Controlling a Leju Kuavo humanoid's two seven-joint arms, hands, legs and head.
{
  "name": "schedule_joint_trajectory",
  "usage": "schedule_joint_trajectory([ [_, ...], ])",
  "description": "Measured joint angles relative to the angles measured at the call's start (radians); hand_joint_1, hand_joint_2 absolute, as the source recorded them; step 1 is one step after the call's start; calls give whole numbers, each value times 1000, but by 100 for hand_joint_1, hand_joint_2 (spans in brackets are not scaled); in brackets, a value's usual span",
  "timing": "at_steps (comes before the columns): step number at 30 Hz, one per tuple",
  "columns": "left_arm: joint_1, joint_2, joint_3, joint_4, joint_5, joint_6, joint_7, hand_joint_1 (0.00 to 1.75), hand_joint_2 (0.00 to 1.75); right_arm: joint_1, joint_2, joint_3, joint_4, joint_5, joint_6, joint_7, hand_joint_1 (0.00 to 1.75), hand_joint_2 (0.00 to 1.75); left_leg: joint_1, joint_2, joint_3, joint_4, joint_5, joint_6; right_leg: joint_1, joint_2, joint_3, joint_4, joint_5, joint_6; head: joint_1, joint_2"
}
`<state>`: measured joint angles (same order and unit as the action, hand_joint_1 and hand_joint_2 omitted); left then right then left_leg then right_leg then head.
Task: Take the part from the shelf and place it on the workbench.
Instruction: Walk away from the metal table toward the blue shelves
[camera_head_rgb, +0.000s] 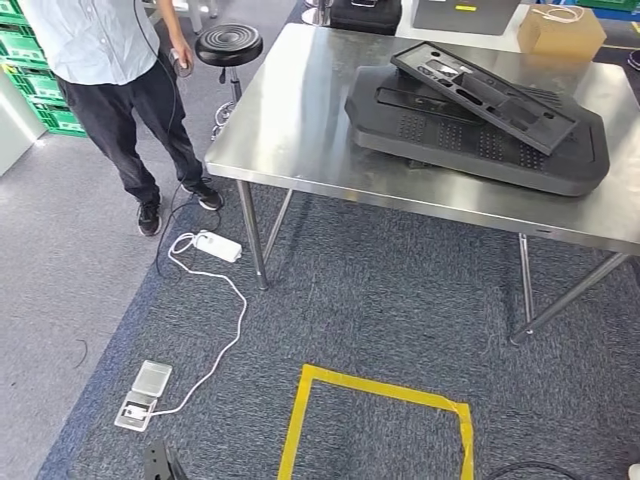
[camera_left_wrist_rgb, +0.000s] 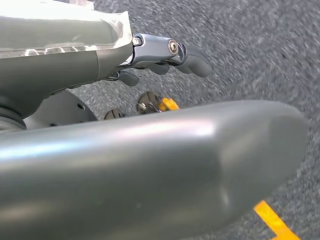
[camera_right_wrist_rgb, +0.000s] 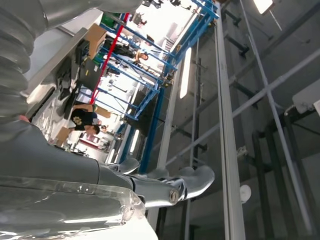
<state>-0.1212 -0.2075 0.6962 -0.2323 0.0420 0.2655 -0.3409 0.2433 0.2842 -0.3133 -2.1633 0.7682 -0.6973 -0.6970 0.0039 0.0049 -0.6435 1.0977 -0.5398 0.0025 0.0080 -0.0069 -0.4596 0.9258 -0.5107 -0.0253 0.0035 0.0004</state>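
Part (camera_head_rgb: 483, 95): black flat frame, lies tilted on a larger black panel (camera_head_rgb: 483, 150), right side of steel counter (camera_head_rgb: 302, 130).
L hand (camera_left_wrist_rgb: 166, 55): over carpet, fingers (camera_left_wrist_rgb: 194, 62) apart, holding nothing.
R hand (camera_right_wrist_rgb: 170, 187): raised, fingers (camera_right_wrist_rgb: 198, 180) loosely spread, nothing held.
Person (camera_head_rgb: 113, 90): far left by stool (camera_head_rgb: 229, 45).
Floor: yellow tape square (camera_head_rgb: 377, 420) near.

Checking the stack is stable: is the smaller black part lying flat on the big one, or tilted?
Tilted. The smaller black part rests askew across the large black panel on the workbench, its left end raised.
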Motion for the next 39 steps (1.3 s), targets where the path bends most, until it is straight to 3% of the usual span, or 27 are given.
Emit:
schedule_joint_trajectory([
  [2,1,1,1,0,0,0,0,0,0,1,0,1,3,1,0,0,0,175,4,0,-31,129,-82,-9,0,-2,-29,9,15,-3,0,0],
  [3,2,2,2,0,0,0,0,0,0,1,0,2,5,1,0,0,0,175,5,0,-35,176,-95,-13,-1,-3,-44,15,21,-2,0,0],
  [4,2,2,3,0,0,0,0,0,0,1,0,2,6,1,0,0,0,175,7,0,-24,189,-86,-17,-2,-3,-60,24,26,0,0,0],
  [5,2,2,5,0,0,0,0,0,0,1,0,3,7,1,0,0,0,175,10,0,3,165,-63,-19,-3,-4,-76,35,30,2,0,0],
  [7,1,3,8,0,0,1,0,0,0,1,0,3,8,1,0,0,0,175,14,0,91,41,-19,-22,-4,-3,-107,63,33,9,-1,0],
  [9,-1,4,12,0,0,2,-1,0,0,1,0,4,7,1,0,0,0,175,13,0,149,-60,-16,-16,-3,-3,-132,88,36,18,0,0],
  [12,1,5,15,0,0,3,-4,0,0,2,0,5,7,5,0,0,0,175,10,0,146,-84,-13,4,-5,-2,-149,98,47,38,0,0],
  [14,1,6,16,0,0,3,-5,0,0,2,0,5,8,8,0,0,0,175,13,3,134,-87,2,24,-9,0,-161,129,7,50,1,0],
  [17,1,7,17,0,0,2,-6,0,0,2,0,7,12,13,0,0,0,175,12,8,107,-87,25,39,-17,1,-201,294,-120,65,2,0],
  [18,2,8,17,0,0,2,-6,0,0,2,0,7,14,14,0,0,0,175,12,8,98,-86,32,39,-20,1,-205,341,-138,69,2,0],
  [19,2,8,18,0,0,2,-6,0,0,1,0,8,16,15,0,0,0,175,12,9,89,-86,39,37,-22,1,-195,357,-135,71,2,0],
  [20,2,9,18,0,0,2,-6,0,0,1,0,8,18,16,0,0,0,175,12,9,81,-86,46,36,-23,1,-167,334,-114,72,2,0],
  [23,2,9,19,0,0,2,-6,0,0,-2,0,11,20,16,0,0,0,175,10,7,65,-85,64,25,-22,8,-24,117,-43,64,2,0],
  [25,1,9,19,0,0,3,-6,0,0,-3,0,12,20,16,0,0,0,175,10,7,58,-87,78,13,-16,14,19,34,-39,54,1,0],
  [27,1,9,20,0,0,3,-6,0,0,-3,0,12,20,12,0,0,0,175,14,7,52,-89,87,0,-14,13,14,25,-31,42,1,0],
  [28,1,9,21,0,0,3,-6,0,0,-4,0,13,20,9,0,0,0,175,15,5,47,-84,77,-5,-15,10,8,23,-23,33,1,0],
  [30,3,10,23,0,0,4,-6,0,0,-5,1,14,20,1,0,0,0,175,15,3,24,-23,11,-10,-17,4,-10,21,-4,15,0,0],
  [32,3,10,24,0,0,6,-6,0,0,-5,2,14,21,-5,0,0,0,175,14,2,-11,103,-78,-12,-13,0,-37,32,8,7,-1,0],
  [33,3,10,24,0,0,6,-6,0,0,-5,2,14,21,-7,0,0,0,175,14,2,-22,160,-102,-13,-11,-1,-52,40,13,6,-1,0],
  [34,3,10,25,0,0,7,-6,0,0,-5,2,14,21,-9,0,0,0,175,14,2,-22,191,-105,-13,-10,-2,-68,50,17,6,-1,0],
  [35,3,11,25,0,0,7,-6,0,0,-5,2,14,21,-12,0,0,0,175,14,2,-5,187,-90,-12,-9,-2,-84,61,20,7,-1,0],
  [36,3,11,25,0,0,7,-6,0,0,-5,2,14,21,-15,0,0,0,175,14,2,29,147,-63,-10,-9,-1,-100,72,22,8,-1,0],
  [38,1,12,26,0,0,8,-6,0,0,-5,2,14,20,-25,0,0,0,175,12,2,113,17,-26,-3,-8,-1,-126,97,26,12,0,0],
  [39,0,12,26,0,0,8,-6,0,0,-4,2,14,20,-30,0,0,0,131,10,2,140,-32,-22,0,-7,-1,-136,106,29,17,0,0],
])
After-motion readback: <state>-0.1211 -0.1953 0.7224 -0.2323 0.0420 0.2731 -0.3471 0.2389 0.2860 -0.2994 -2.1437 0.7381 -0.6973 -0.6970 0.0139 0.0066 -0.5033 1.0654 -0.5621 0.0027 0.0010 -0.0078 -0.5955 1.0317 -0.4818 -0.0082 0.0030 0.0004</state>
